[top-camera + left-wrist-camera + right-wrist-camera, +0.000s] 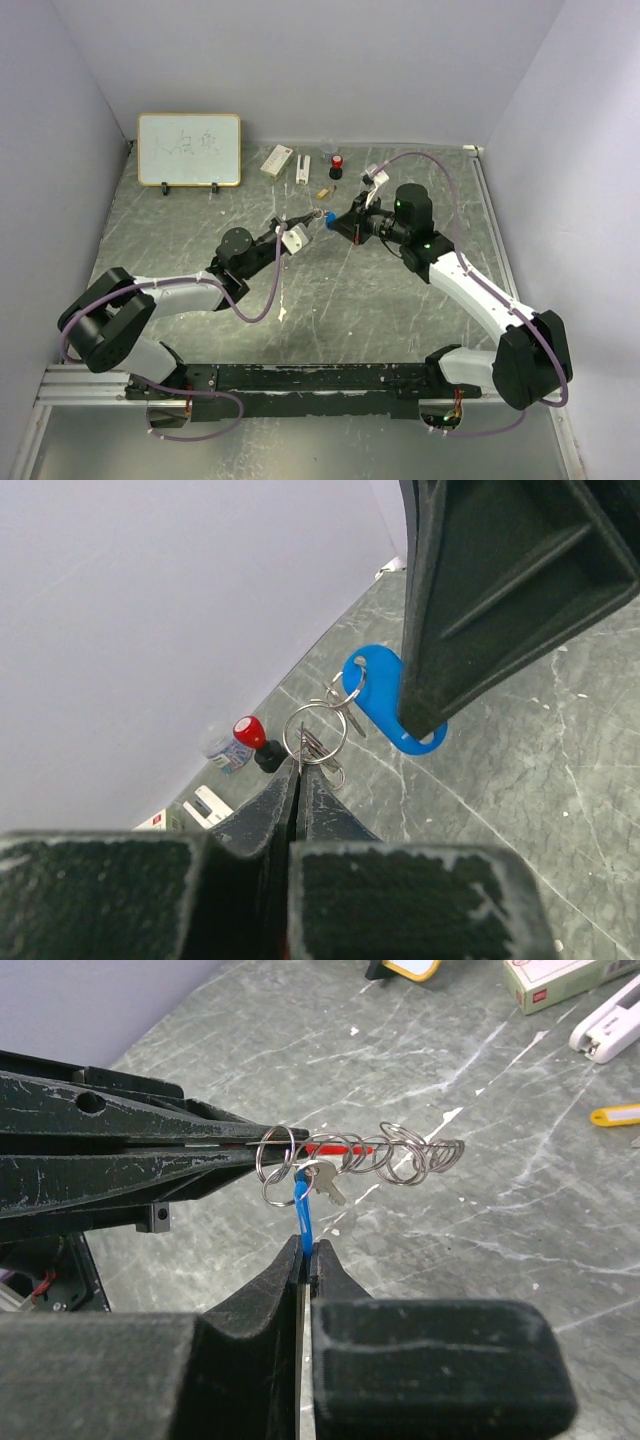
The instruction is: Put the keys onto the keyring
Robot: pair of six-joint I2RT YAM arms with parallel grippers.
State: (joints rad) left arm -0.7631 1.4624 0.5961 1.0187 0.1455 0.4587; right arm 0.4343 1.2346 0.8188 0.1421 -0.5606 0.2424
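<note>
The left gripper (300, 772) is pinching the keyring (395, 1155) tight above the middle of the table (400, 310). From the right, the right gripper (304, 1248) is clamping the blue key (380, 695) tag, which is touching the keyring's loops.

Whiteboard (189, 149) at back left; white box (277, 160), stapler (301, 170), red-black cylinder (336, 166) to its right.

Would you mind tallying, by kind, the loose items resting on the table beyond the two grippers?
Whiteboard: 1
White box: 1
White stapler: 1
Red-and-black cylinder: 1
Small clear container: 1
Yellow key tag: 1
Total: 6
</note>
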